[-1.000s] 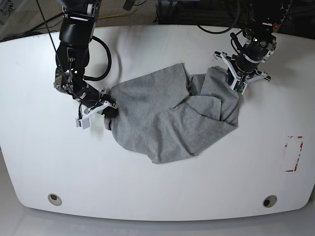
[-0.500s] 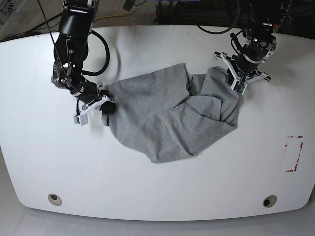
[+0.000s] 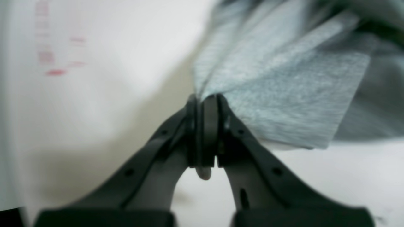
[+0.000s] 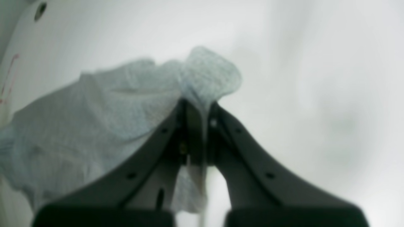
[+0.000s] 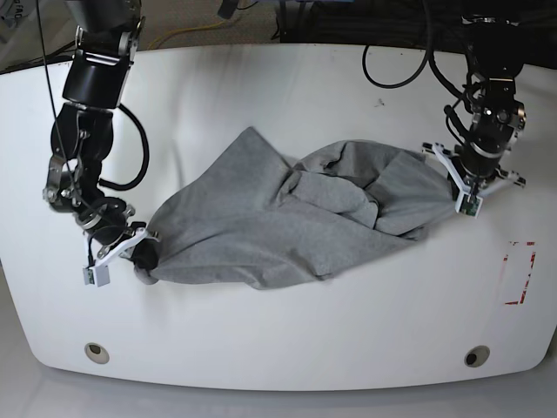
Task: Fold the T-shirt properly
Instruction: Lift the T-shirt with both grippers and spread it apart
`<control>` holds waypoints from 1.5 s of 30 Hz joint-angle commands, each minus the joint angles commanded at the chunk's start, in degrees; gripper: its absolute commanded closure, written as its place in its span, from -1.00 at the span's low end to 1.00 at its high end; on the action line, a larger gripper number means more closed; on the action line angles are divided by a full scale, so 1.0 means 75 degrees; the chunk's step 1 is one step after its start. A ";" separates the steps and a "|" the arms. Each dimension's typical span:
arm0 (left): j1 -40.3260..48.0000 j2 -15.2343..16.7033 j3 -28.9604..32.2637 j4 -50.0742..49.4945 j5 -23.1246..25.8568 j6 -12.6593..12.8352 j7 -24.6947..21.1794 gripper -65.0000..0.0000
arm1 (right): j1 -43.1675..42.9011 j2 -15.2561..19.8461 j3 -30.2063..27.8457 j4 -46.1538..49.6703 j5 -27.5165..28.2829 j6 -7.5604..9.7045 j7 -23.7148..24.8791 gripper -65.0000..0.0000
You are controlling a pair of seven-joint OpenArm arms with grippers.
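Your white, rounded-corner table (image 5: 287,348) carries everything; a red rectangular mark (image 5: 520,273) sits just past your left hand, toward the table's outer edge, and two round holes (image 5: 97,353) sit along the near rim.

The heather-grey soft knit T-shirt (image 5: 287,218) lies crumpled on the table, strung between your two hands, bunched and overlapped in the middle, not flat yet. No sleeve or collar can be picked out clearly.

Your right hand (image 5: 139,248), on the black arm, is pinched closed on the shirt's edge. In the right wrist view the fingers (image 4: 176,132) meet with a fold of grey cloth (image 4: 208,75) poking out past the tips, so the grip looks secure.

Your left hand (image 5: 459,187) is likewise clamped closed on the opposite edge. The left wrist view shows the fingertips (image 3: 210,107) pressed together with cloth fanning away from them, blurred.

Why held like this: you've got one edge in each hand, well apart, so likely you're pulling the shirt out to spread it before any fold. Judged stage: early, still flattening.

Next likely needs more outward tension, or a lift and lay-down, to clear the middle bunching. Risk: the knit is slippery and stretchy, so a thin pinch could slip, or layers may stay twisted.
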 joint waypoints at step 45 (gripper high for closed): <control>-0.3997 -0.1160 -0.0422 0.0938 0.0000 -0.0750 0.2614 1.00 | 0.2848 0.2004 -0.1536 -0.1078 0.2438 0.0059 -0.1078 1.00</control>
